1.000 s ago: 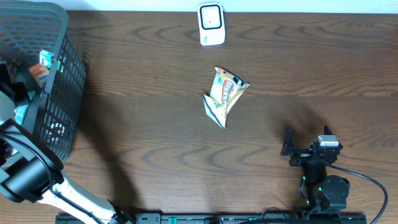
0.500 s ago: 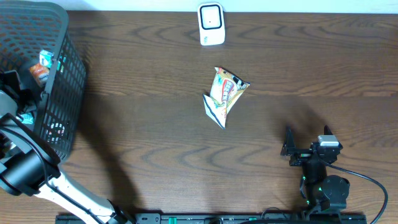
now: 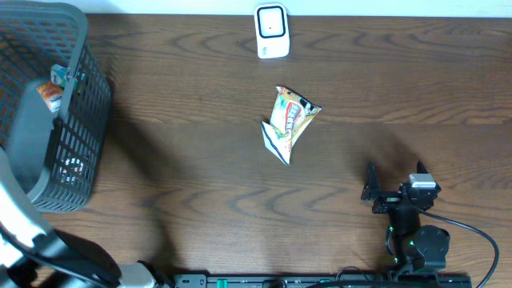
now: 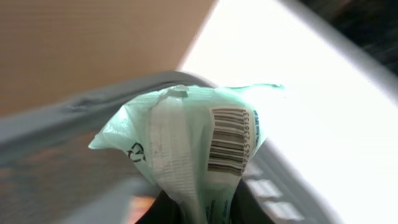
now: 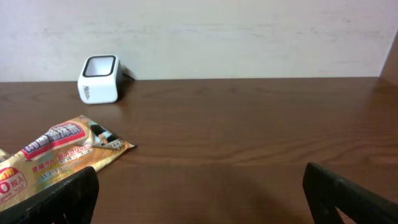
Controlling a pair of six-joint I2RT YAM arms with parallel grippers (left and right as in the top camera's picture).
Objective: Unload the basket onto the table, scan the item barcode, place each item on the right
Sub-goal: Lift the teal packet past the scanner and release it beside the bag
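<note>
The left fingers [image 4: 157, 214] are clenched on the lower end of a pale green packet [image 4: 186, 149], which fills the middle of the left wrist view. The packet stands up out of the grip with its crimped edge on top and a white seam running down its face. Its barcode [image 4: 227, 140] — black bars on a white patch, with digits along the right side — faces the wrist camera. The blurred grey rim of the basket [image 4: 62, 121] crosses the picture behind it.

From overhead, the left arm [image 3: 32, 136] reaches over the dark mesh basket at the left end of the tabletop [image 3: 200, 200], and its white link covers the near left corner. The green packet cannot be made out in that view. An orange-and-white item [image 3: 52, 94] lies in the basket by its right wall.

The white scanner [image 3: 271, 30] stands at the far edge of the tabletop near the middle, well apart from the basket. A yellow-and-red snack packet [image 3: 290, 118] lies flat near the centre, between the scanner and the right arm. The right fingers [image 5: 62, 199] are released — spread wide with nothing between them — low over the near right part of the tabletop and pointing towards the far edge.
</note>
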